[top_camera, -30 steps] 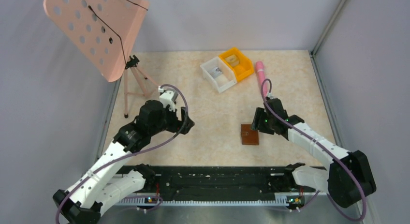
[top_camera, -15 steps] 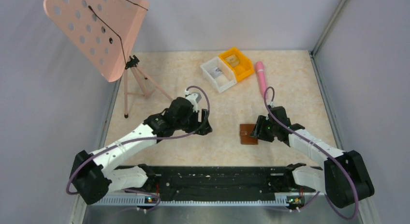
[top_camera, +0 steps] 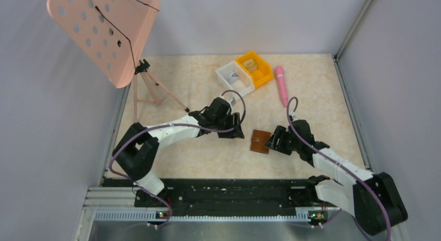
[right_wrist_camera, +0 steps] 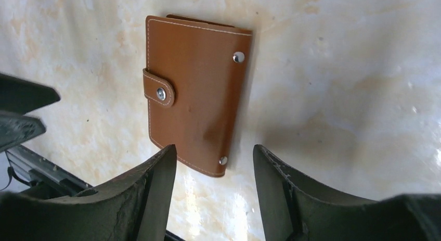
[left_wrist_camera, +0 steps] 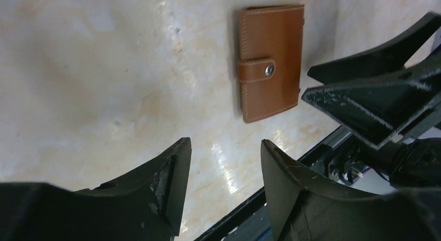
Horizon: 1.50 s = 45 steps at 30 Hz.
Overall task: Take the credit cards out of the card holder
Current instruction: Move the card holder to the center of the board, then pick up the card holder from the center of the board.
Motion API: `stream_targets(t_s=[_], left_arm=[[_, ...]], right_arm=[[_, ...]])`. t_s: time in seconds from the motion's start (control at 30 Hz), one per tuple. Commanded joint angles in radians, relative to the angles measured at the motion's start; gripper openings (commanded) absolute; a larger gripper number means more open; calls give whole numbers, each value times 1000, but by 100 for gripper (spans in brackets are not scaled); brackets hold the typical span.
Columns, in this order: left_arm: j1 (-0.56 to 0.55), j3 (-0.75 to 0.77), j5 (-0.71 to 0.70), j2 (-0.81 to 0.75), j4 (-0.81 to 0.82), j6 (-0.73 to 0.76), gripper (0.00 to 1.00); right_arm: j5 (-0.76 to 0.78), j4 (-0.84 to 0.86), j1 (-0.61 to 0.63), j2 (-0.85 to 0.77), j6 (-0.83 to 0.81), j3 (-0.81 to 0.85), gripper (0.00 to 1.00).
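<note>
The card holder (top_camera: 260,141) is a brown leather wallet lying shut on the table, its clasp tab snapped (right_wrist_camera: 161,93). The credit cards are hidden inside it. My left gripper (top_camera: 236,129) hovers just left of it, open and empty; in the left wrist view the card holder (left_wrist_camera: 270,61) lies ahead of the left gripper (left_wrist_camera: 224,147). My right gripper (top_camera: 271,141) sits at the holder's right edge, open, and holds nothing. In the right wrist view the card holder (right_wrist_camera: 195,95) lies just beyond the right gripper (right_wrist_camera: 214,147), with its near corner between the tips.
A white bin (top_camera: 234,79) and an orange bin (top_camera: 254,68) stand at the back, with a pink pen (top_camera: 281,84) to their right. A pink perforated music stand (top_camera: 104,33) on a tripod stands at the back left. The black rail (top_camera: 229,191) runs along the near edge.
My left arm has swung right across the table to the card holder, its jaws narrowing. The right gripper has dropped low beside the holder, which has slid a little to the left.
</note>
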Motion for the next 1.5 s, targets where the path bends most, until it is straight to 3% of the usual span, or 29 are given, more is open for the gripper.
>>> stream_targets(t_s=[0.0,0.37,0.83,1.13,1.3,1.47], left_arm=[[-6,109,79,89,94,7,56],[-6,63,157,256,307,-18,47],[-13,-16,213,303,441,-41,35],[-52,-71,242,307,489,-59,26],[-73,-89,231,289,496,-63,19],[-85,-138,202,237,511,-102,15]], right_arm=[[88,-1,-7,-135,56,-42,57],[70,91,-26,-148,123,-100,57],[-39,337,-26,-33,202,-144,63],[-101,468,-28,-84,248,-170,64],[-75,439,-27,-149,265,-173,64],[23,261,-31,-214,213,-130,63]])
